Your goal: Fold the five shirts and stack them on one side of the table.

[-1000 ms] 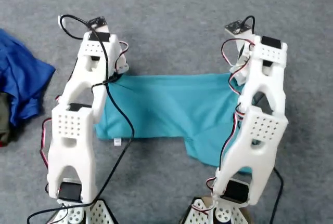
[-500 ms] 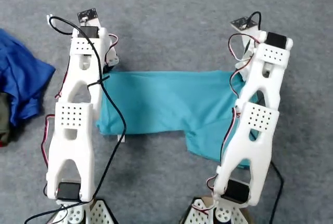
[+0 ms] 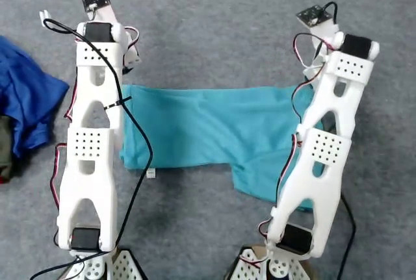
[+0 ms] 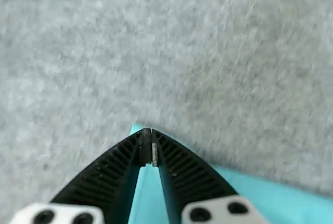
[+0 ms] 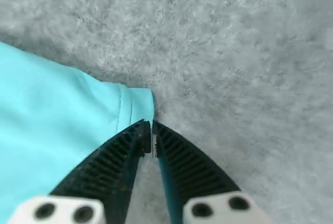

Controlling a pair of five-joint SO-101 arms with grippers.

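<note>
High view: The teal shirt (image 3: 208, 127) lies flat across the middle of the grey table (image 3: 214, 33), between the two arms. It forms a broad band from side to side, and a further flap reaches toward the base of the right arm (image 3: 325, 156). A small white tag (image 3: 150, 173) sits at its near left edge. The left arm (image 3: 91, 156) is stretched out along the shirt's left edge, its wrist above the far left corner. The right arm is stretched along the right edge, its wrist above the far right corner. A blue shirt (image 3: 26, 101) lies crumpled at the table's left side, well apart from the teal one. A dark item (image 3: 5, 153) lies just beside it at the picture's edge; what it is cannot be told.

Left wrist view: The left gripper (image 4: 148, 142) is closed to a point, its jaws meeting. Teal cloth shows between them and at the tip, as it hovers empty above a corner of the shirt. Grey table surface lies beyond.

Right wrist view: The right gripper (image 5: 149, 129) is likewise closed. Its tips hover above the hemmed corner of the teal shirt, and grey table shows between the jaws.
</note>
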